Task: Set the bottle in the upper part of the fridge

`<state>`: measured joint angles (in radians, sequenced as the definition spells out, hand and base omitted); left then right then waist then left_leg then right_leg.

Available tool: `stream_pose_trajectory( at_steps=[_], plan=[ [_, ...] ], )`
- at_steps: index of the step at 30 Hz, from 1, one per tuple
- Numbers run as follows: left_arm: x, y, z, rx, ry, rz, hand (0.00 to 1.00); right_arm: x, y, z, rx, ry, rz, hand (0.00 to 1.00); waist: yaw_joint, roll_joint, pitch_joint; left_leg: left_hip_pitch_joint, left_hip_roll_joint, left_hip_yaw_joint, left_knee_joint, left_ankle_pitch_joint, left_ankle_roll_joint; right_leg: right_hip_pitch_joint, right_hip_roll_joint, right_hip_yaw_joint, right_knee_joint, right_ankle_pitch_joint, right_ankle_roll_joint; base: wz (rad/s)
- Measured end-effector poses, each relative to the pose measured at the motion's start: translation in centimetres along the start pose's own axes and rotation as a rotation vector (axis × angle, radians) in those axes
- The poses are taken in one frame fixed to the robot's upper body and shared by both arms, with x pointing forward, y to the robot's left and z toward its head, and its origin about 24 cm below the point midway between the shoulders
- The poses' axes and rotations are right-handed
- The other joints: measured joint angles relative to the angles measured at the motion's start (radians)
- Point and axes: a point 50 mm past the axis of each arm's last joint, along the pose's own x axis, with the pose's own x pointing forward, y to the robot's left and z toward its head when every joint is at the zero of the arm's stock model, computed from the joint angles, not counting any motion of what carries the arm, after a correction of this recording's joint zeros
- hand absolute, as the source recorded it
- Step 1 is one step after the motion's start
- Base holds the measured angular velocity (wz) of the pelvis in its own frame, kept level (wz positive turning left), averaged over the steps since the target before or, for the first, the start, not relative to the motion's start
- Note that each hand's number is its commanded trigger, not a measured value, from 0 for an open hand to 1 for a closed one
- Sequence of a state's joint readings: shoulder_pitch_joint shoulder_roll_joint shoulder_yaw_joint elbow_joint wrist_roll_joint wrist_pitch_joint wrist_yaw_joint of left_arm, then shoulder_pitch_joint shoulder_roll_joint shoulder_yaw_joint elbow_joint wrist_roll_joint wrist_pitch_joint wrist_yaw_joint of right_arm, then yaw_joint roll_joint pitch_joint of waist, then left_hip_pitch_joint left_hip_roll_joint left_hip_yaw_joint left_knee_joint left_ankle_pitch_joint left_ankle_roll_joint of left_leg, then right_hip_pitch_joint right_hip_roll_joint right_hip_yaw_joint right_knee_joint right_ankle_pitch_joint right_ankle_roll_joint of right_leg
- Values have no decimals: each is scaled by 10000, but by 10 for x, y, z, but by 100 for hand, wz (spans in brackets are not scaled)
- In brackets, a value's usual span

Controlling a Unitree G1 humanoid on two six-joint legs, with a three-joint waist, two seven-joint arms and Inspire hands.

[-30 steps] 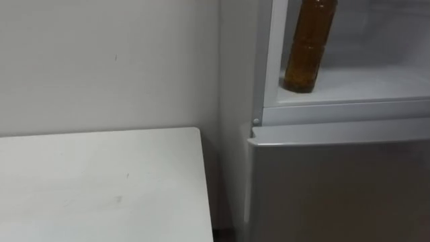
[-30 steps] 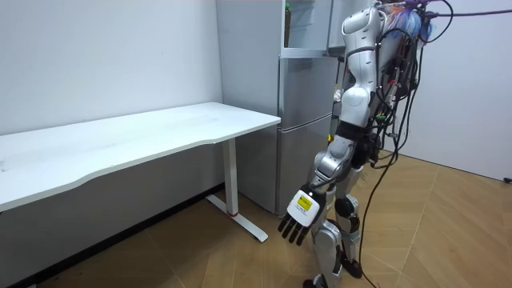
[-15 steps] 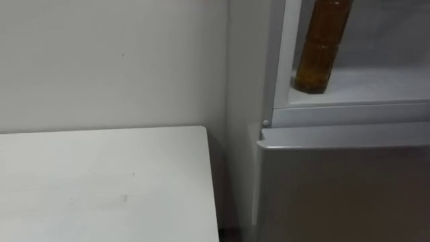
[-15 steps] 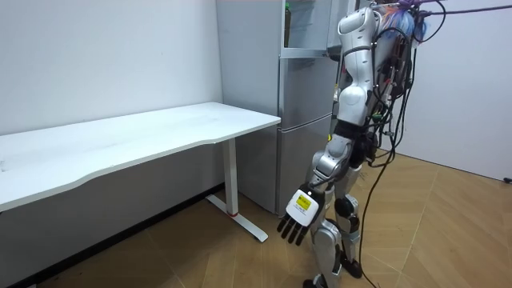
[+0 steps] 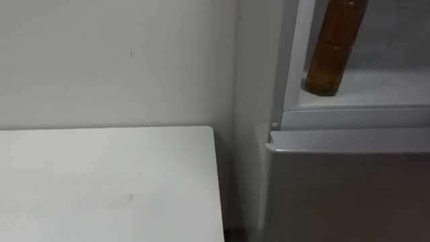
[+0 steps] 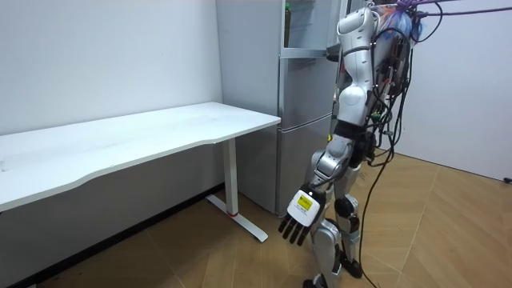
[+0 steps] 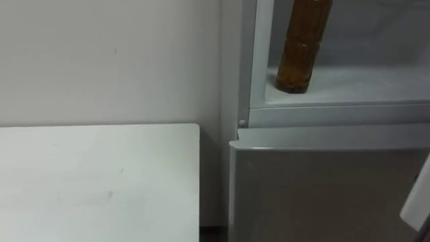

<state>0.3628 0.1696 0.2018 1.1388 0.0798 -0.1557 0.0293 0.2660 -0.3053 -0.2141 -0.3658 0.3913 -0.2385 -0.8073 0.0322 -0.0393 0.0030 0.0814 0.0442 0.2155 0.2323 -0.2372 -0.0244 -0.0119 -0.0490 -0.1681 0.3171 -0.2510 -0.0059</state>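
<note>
Your upper fridge (image 5: 356,117) is open, and its shelf (image 5: 393,81) is bare to the right of the bottle (image 5: 334,54). That bottle crowds the left frame (image 5: 293,54). Below, the lower door (image 5: 349,191) is shut, and the tabletop (image 5: 101,181) flanks the fridge's left side.

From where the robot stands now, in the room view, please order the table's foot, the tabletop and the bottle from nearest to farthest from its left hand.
Measured from the left hand, hanging low:
1. The table's foot, on the floor, to the room view's left.
2. The tabletop, higher, also leftward.
3. The bottle, high up in the upper fridge.
</note>
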Motion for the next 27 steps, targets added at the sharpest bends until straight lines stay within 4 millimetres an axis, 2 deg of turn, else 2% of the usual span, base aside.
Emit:
stream_pose_trajectory(
  at_steps=[12, 18, 27],
  plan=[
    [0, -7, 0, 488, 15, -336, 0, -6, 8, -4, -1, 221, 723, 0, 42, -159, 25, -46, -1, 6, -13, 0, 0, -66, 1, 66, 128, -6, -5, -1],
    [0, -12, 2, 870, -23, -598, 0, -12, 15, -7, -171, 191, 1202, 0, 124, -145, 21, -83, 12, 13, 27, 0, 0, -67, 15, 108, 110, -5, -7, -2],
    [4, -15, 14, 1215, -269, -912, 0, -27, 33, -10, -334, 186, 3067, 0, 170, -75, 10, -151, 90, 26, 44, 0, -2, -50, 84, 17, 17, 33, -69, 2]
  ],
)
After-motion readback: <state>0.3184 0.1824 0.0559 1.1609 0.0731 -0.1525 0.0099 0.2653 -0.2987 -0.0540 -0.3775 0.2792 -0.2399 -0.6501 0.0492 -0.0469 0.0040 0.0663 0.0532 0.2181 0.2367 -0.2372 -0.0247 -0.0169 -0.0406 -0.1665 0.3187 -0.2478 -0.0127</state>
